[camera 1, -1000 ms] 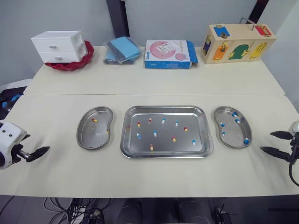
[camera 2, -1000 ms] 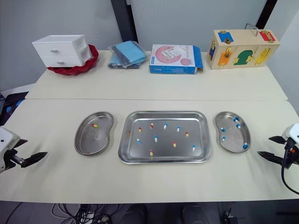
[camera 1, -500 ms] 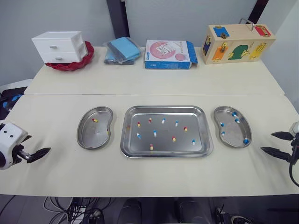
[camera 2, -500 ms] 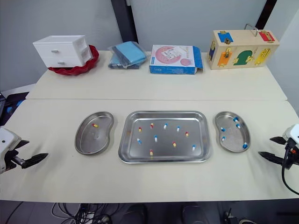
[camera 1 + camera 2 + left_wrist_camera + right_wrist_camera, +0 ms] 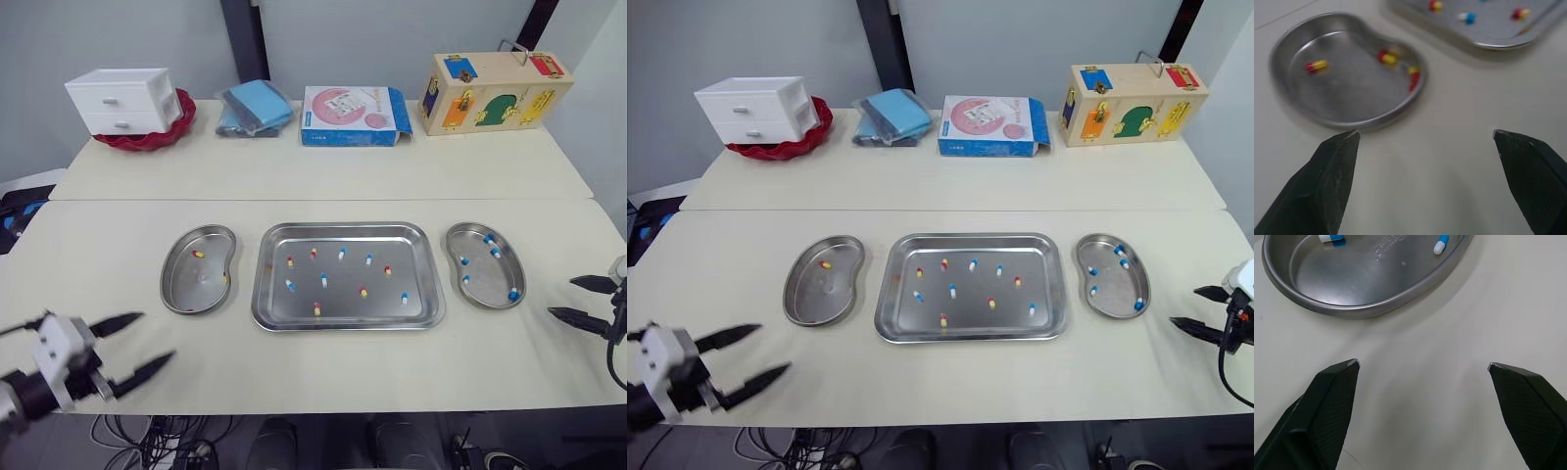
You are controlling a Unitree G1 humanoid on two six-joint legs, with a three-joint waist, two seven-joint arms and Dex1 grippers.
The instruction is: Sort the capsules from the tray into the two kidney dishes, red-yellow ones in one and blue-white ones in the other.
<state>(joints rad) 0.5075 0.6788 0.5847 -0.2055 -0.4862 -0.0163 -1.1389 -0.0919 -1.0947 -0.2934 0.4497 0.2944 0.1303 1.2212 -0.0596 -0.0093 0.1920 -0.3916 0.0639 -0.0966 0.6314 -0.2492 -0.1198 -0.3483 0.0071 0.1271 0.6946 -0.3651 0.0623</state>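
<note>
Cream table [image 5: 323, 176] in two joined slabs, seam running side to side, set against a pale grey wall [image 5: 118, 34] with a dark post [image 5: 243, 39]; along the far edge, a white drawer unit [image 5: 122, 98] resting on a red bowl [image 5: 162, 132], a blue packet [image 5: 257, 106], a pink-and-blue box [image 5: 351, 115], a wooden latch box [image 5: 495, 90]; at the middle of the near slab, a steel tray [image 5: 343, 228] with ten scattered pieces, five red-yellow capsules [image 5: 363, 291] and five blue-white capsules [image 5: 324, 280]; left kidney dish [image 5: 196, 289] just beside it on one side, right kidney dish [image 5: 487, 284] on the other; left gripper [image 5: 157, 336] near the front edge, short of the left kidney dish, fingers spread wide, nothing between them; right gripper [image 5: 561, 297] just beyond the right kidney dish, likewise agape and empty. From the head, one red-yellow piece plain on the left dish floor; from the left wrist, three there, two of them against the wall nearest the tray. From the head, five blue-white pieces in the right dish; from the right wrist, two.
</note>
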